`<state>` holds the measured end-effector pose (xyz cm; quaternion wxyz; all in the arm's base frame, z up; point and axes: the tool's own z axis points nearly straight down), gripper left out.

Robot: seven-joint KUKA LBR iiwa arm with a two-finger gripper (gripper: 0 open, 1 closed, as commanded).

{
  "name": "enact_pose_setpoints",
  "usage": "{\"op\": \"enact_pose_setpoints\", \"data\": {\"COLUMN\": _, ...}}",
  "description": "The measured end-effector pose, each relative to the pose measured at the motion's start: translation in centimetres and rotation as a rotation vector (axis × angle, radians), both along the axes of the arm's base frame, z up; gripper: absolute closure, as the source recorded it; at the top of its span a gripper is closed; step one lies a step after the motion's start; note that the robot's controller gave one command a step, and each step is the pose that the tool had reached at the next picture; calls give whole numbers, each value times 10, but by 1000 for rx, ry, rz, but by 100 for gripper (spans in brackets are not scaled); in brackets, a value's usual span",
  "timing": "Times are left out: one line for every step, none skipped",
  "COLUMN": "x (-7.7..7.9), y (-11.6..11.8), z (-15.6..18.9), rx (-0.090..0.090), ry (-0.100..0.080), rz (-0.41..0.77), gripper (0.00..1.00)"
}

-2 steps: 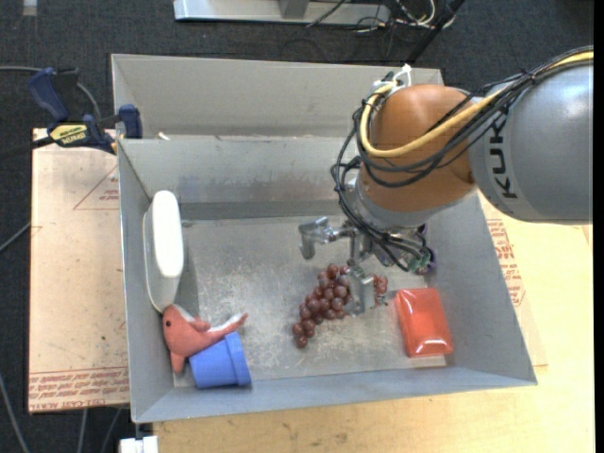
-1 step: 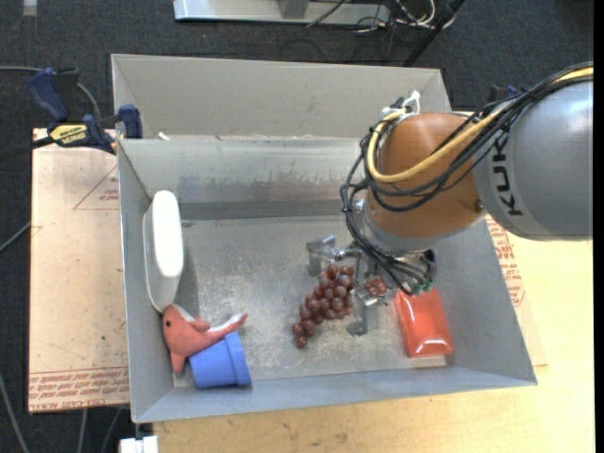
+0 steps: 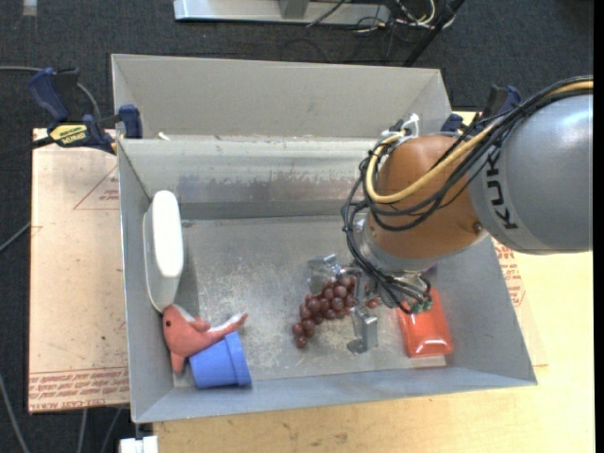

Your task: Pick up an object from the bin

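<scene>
Count for the bin (image 3: 283,187), by kind:
- white oblong thing (image 3: 166,239): 1, lying along the left wall
- pink fish-like toy (image 3: 189,331): 1, front-left corner
- blue cup (image 3: 220,362): 1, on its side in the front-left corner, touching the toy
- bunch of dark red grapes (image 3: 321,310): 1, mid-floor toward the front edge. Single grapes are too small and partly covered to count.
- orange-red block (image 3: 425,333): 1, toward the right wall, partly under the arm

Total: 5 loose items, one of each kind.
Small silvery piece (image 3: 326,265) just behind the grapes: can't tell if it's loose or a robot part, so not counted.
</scene>
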<state>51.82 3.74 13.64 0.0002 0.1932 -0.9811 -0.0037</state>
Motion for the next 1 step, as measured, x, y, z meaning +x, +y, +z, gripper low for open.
{"op": "enact_pose_setpoints", "data": {"x": 14, "y": -1, "z": -18, "rx": 0, "ry": -11, "rz": 250, "gripper": 0}}
